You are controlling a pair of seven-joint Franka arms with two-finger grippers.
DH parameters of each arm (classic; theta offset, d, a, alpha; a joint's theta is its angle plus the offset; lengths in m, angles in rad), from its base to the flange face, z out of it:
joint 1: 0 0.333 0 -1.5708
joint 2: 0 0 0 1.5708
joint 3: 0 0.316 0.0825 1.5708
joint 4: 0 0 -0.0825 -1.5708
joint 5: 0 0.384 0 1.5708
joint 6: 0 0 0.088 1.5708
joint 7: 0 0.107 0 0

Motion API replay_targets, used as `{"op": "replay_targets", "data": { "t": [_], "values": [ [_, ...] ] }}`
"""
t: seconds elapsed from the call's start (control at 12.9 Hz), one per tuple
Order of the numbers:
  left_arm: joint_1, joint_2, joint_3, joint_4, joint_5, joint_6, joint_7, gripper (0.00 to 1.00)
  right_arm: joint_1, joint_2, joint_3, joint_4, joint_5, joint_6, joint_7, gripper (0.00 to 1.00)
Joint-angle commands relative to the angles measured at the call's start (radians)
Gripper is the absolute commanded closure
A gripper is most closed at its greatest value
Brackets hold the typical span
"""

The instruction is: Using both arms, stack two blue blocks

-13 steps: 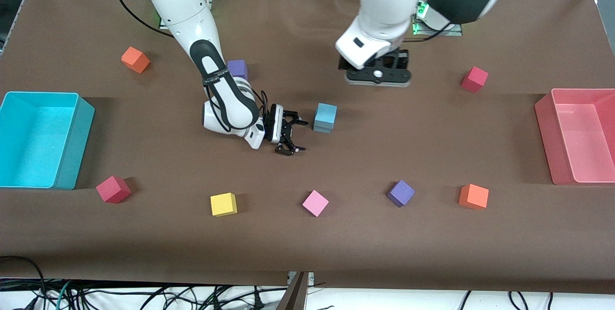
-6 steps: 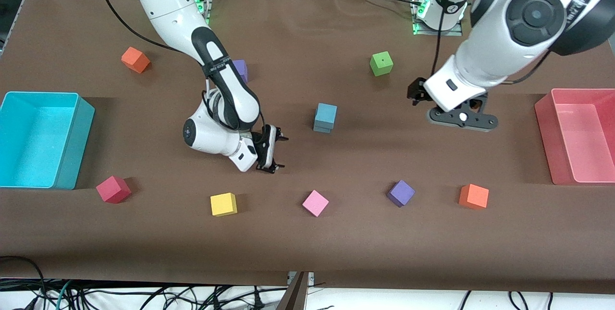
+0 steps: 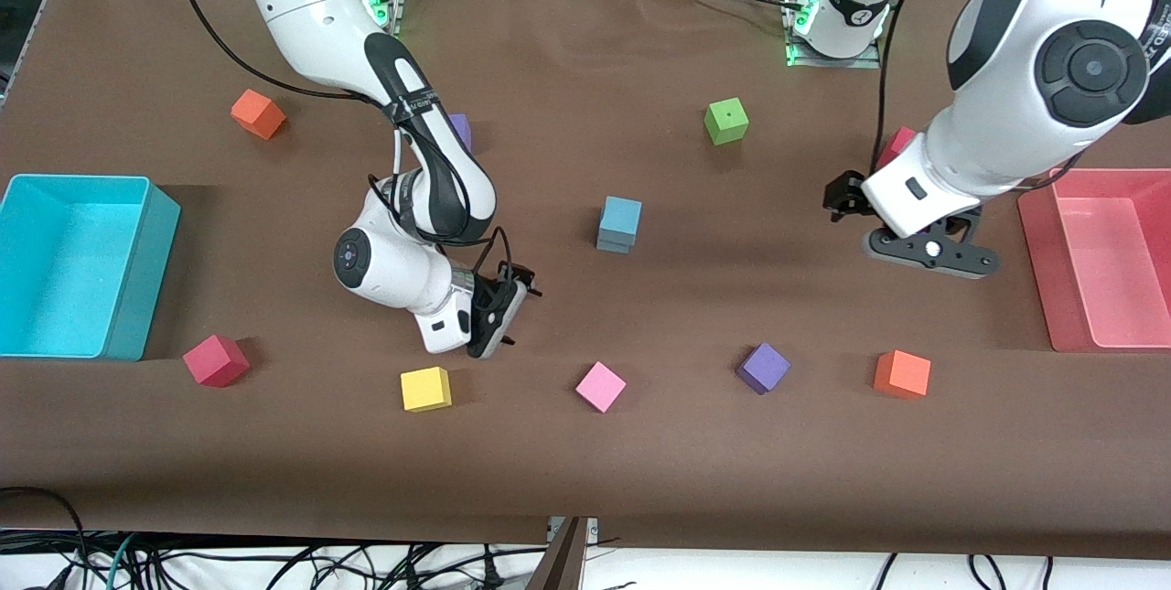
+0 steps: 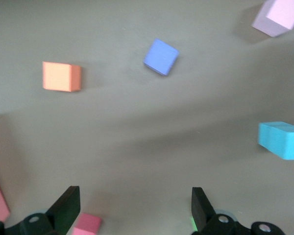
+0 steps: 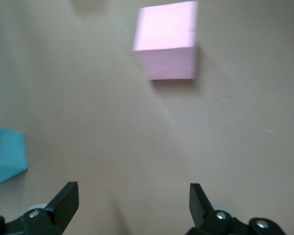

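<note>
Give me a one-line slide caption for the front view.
Two blue blocks stacked mid-table; open right gripper and open left gripper hang clear, empty.

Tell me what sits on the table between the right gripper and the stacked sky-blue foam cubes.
Nothing: in the front view only bare brown table lies between the open right gripper and the stacked sky-blue foam cubes.

1. Purple foam cube [image 3: 460, 130] toward the right arm's base: mostly hidden by the arm, only a sliver shows.
2. Dark red foam cube [image 3: 895, 147]: partly covered by left arm.
3. Sky-blue foam block [image 4: 282, 140]: cut off at frame edge in left wrist view.
</note>
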Motion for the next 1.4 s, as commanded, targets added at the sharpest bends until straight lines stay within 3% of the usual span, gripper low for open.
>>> {"op": "replay_targets", "data": {
  "t": [0.0, 0.08, 0.31, 0.62, 0.86, 1.09, 1.32],
  "values": [
    [-0.115, -0.161, 0.205, -0.19, -0.063, 0.067, 0.061, 0.0, 0.0, -0.001, -0.038, 0.091, -0.158, -0.111, 0.327, 0.0],
    [-0.142, -0.184, 0.268, -0.213, -0.078, 0.084, 0.062, 0.0, -0.002, 0.0, -0.045, 0.118, -0.21, -0.173, 0.41, 0.0],
    [-0.113, -0.307, 0.292, -0.355, -0.083, 0.13, 0.085, 0.0, -0.003, -0.003, -0.153, 0.194, -0.233, -0.394, 0.486, 0.0],
    [-0.084, -0.319, 0.287, -0.339, -0.083, 0.109, 0.085, 0.0, -0.022, -0.043, -0.281, 0.192, -0.235, -0.46, 0.489, 0.0],
    [-0.087, -0.287, 0.281, -0.269, -0.081, 0.049, 0.078, 0.0, -0.115, -0.13, -0.285, 0.124, -0.258, -0.459, 0.489, 0.0],
    [-0.088, -0.244, 0.283, -0.169, -0.081, -0.04, 0.076, 0.0, -0.247, -0.254, -0.276, 0.035, -0.339, -0.429, 0.48, 0.0],
    [-0.088, -0.229, 0.283, -0.152, -0.081, -0.04, 0.084, 0.0, -0.327, -0.392, -0.237, -0.027, -0.434, -0.451, 0.481, 0.0]
  ]
}}
